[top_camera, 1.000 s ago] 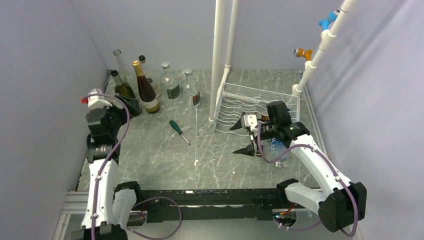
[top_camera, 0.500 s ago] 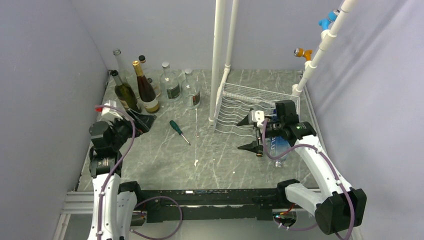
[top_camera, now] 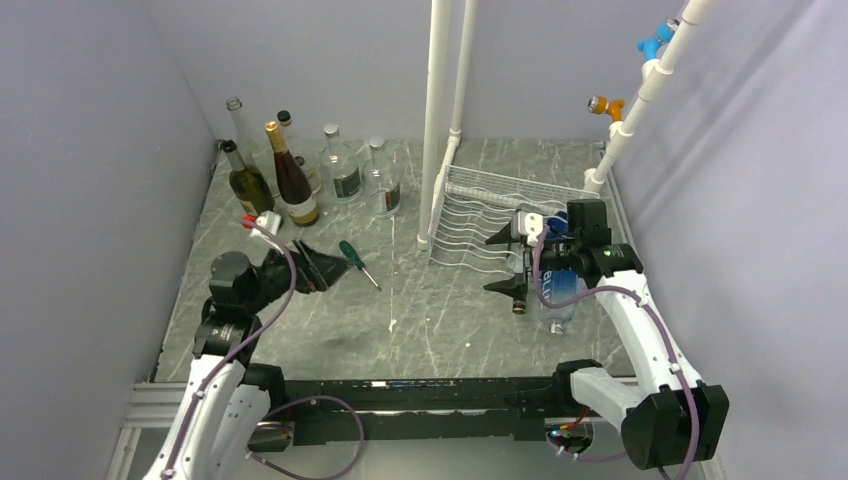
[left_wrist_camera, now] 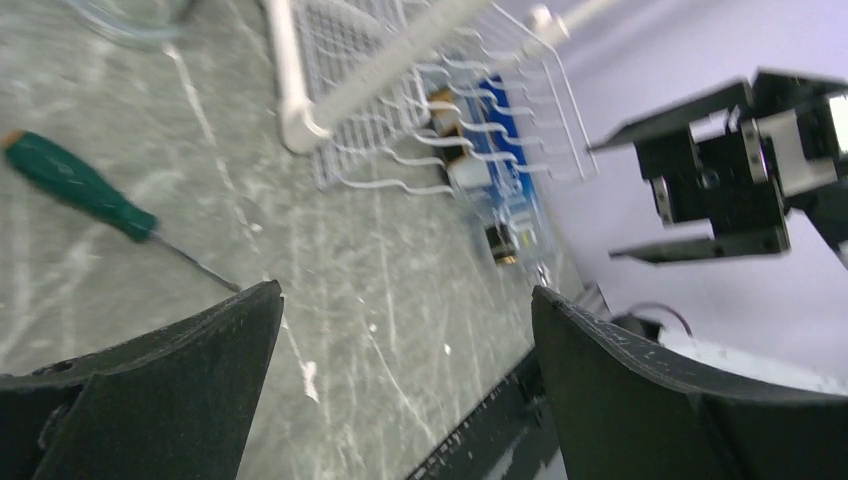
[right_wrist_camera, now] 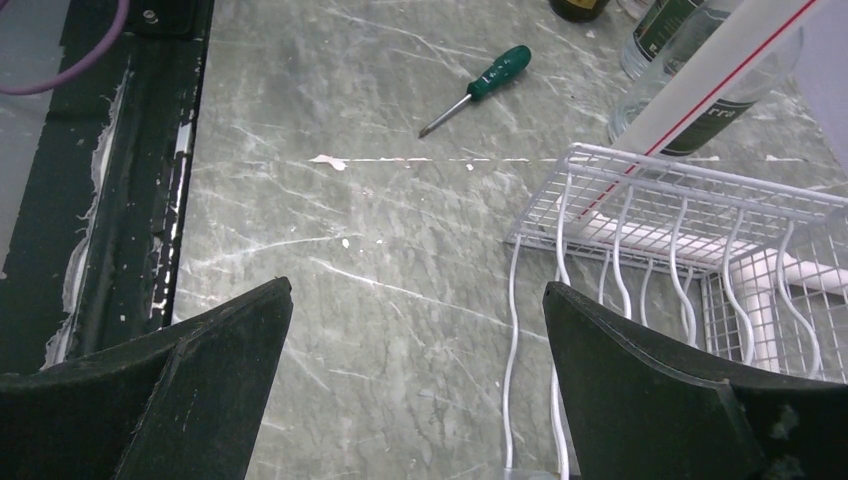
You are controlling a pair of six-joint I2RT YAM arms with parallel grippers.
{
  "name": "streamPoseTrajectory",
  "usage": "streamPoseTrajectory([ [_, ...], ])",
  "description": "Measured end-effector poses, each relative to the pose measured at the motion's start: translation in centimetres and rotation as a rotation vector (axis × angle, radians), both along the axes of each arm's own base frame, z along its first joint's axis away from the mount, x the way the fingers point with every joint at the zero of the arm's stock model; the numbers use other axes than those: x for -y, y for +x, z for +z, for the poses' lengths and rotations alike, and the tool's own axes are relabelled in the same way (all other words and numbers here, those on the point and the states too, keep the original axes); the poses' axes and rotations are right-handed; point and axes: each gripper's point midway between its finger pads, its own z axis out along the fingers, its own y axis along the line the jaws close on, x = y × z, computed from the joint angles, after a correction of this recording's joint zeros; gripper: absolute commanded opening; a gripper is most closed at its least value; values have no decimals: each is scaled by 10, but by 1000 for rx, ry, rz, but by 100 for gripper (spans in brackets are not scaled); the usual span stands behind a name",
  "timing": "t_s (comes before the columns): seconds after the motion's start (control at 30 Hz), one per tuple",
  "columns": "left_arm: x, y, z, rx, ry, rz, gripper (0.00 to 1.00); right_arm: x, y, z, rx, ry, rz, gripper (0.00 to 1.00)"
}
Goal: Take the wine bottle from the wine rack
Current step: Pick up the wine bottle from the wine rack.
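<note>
Top external: right end effector (top_camera: 488,266), released, reaches by wine rack (top_camera: 468,205); left end effector (top_camera: 330,273) released.

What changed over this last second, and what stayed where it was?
The left gripper swung from the standing bottles toward the centre, ending beside the screwdriver. The right gripper edged rightward toward the wine rack. Both stayed open and empty. The wine bottle, rack, screwdriver and standing bottles did not move.
</note>
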Motion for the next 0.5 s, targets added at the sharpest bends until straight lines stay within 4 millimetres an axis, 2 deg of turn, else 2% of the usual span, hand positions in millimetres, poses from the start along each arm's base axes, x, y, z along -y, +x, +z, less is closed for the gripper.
streamPoseTrajectory([
  [0.2, 47, -19, -11, -12, -12, -160, 99, 7, 5, 1, -6, 8, -29, 100],
  [0.5, 108, -34, -31, -15, 4, -286, 99, 10, 7, 2, -8, 16, -44, 100],
])
